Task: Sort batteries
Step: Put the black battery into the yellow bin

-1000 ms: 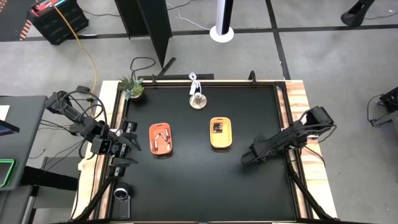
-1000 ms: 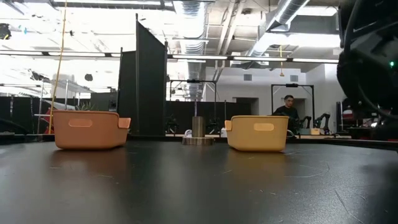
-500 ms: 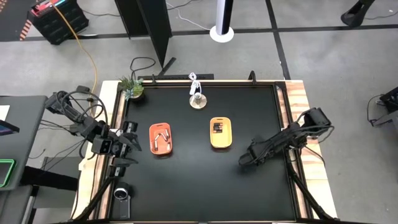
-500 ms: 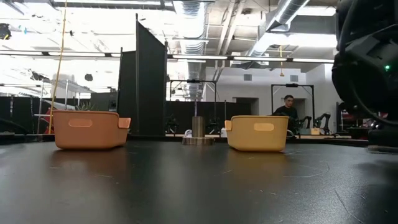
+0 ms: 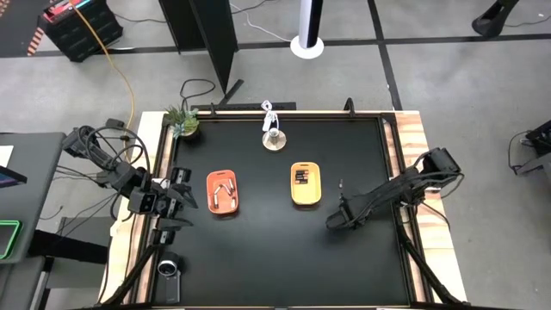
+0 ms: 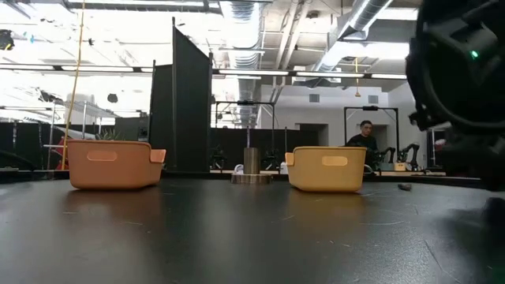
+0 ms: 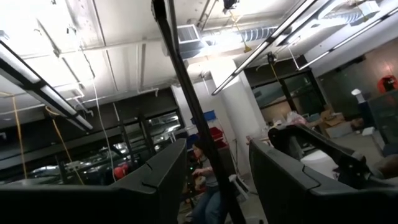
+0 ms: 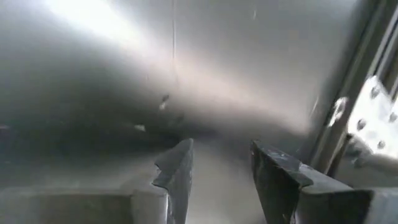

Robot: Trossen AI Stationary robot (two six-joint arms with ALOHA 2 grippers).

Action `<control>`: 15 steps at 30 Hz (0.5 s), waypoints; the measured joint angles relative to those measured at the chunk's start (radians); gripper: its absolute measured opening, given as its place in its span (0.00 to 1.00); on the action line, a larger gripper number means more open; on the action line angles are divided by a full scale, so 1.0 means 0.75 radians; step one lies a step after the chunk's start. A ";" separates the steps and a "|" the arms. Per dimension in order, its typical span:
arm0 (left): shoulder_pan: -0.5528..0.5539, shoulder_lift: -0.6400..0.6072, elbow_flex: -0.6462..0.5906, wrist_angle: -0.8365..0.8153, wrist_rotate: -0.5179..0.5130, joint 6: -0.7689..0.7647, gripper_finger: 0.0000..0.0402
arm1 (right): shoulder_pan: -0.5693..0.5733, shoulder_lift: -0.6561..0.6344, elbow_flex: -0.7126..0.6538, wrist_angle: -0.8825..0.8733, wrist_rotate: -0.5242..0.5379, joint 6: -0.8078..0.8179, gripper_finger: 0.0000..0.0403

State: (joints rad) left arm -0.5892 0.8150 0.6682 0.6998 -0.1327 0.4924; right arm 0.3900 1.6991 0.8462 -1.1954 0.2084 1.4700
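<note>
Whitish batteries point(image 5: 224, 191) lie in the orange tray point(image 5: 209, 195). Dark batteries point(image 5: 302, 176) lie in the yellow tray point(image 5: 305, 199). My right gripper point(image 5: 334, 221) stands low over the black table, right of and nearer than the yellow tray, pointing steeply down. It is open, with only bare table between its fingers point(image 8: 221, 180). A small dark piece point(image 6: 405, 187) lies on the table right of the yellow tray; whether it is a battery I cannot tell. My left gripper point(image 5: 176, 203) waits open at the table's left edge, tilted up toward the ceiling point(image 7: 217, 180).
A small plant point(image 5: 182, 120) stands at the far left corner and a metal cylinder on a round base point(image 5: 274, 138) at the far middle. A wooden frame point(image 5: 411, 164) borders the table's right side. Bare black table lies in front of the trays. A person point(image 6: 365, 138) is in the room behind.
My right gripper has moved a little toward the table's left and near edge, staying low and open. In the low view the arm has come further into the picture, and the small dark piece right of the yellow tray now shows.
</note>
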 joint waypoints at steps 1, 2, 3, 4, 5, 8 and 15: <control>0.000 0.000 0.000 0.000 -0.009 0.000 0.42 | -0.005 -0.013 0.012 -0.006 0.016 -0.021 0.44; 0.000 0.000 0.000 -0.003 -0.023 0.000 0.42 | -0.013 -0.028 0.023 -0.020 0.035 -0.037 0.44; 0.000 0.000 0.000 -0.006 -0.037 0.000 0.42 | -0.024 -0.048 0.033 -0.020 0.054 -0.047 0.44; 0.000 0.000 0.000 -0.010 -0.047 0.000 0.42 | -0.036 -0.074 0.043 -0.013 0.072 -0.052 0.44; 0.000 0.000 0.000 -0.013 -0.062 0.000 0.42 | -0.051 -0.103 0.050 -0.009 0.088 -0.060 0.44; 0.000 0.000 0.000 -0.019 -0.080 0.000 0.42 | -0.117 -0.205 0.053 0.029 0.162 -0.055 0.44; 0.000 0.000 0.000 -0.061 -0.111 -0.006 0.42 | -0.375 -0.374 0.033 0.330 0.241 -0.232 0.44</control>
State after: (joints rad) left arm -0.5895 0.8150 0.6682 0.6541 -0.2161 0.4879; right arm 0.1086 1.4187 0.8711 -0.9481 0.3888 1.2957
